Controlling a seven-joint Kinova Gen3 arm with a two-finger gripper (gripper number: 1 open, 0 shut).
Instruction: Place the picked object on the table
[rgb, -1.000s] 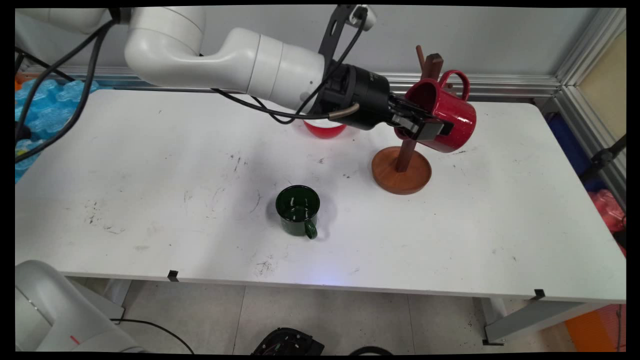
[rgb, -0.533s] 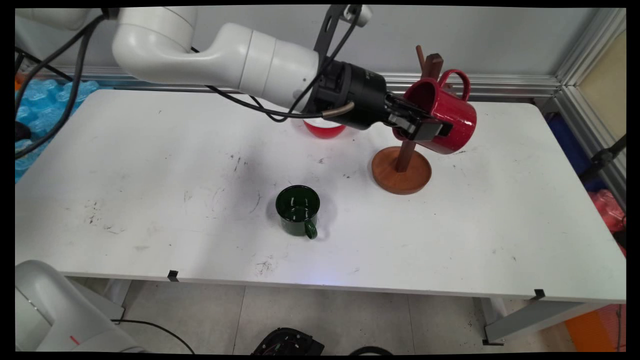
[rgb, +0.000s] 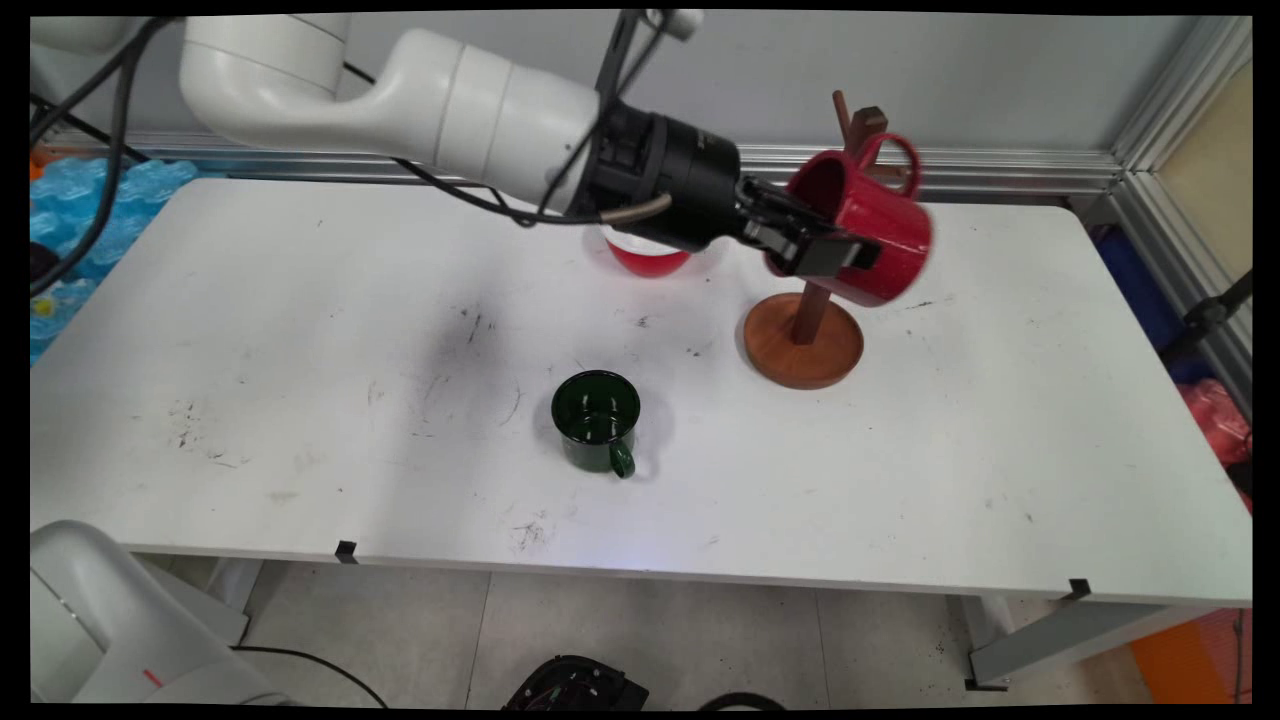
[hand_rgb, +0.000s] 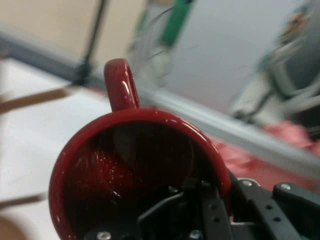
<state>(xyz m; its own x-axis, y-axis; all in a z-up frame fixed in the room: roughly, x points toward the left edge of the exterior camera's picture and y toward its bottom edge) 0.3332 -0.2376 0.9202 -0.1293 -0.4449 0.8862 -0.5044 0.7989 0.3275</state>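
Gripping the glossy red enamel mug (rgb: 868, 232) by its rim, the black hand (rgb: 812, 246) holds it tilted beside the wooden mug tree (rgb: 806, 332). One finger sits inside the mug. A dark green mug (rgb: 597, 421) stands well apart on the white surface (rgb: 300, 380).
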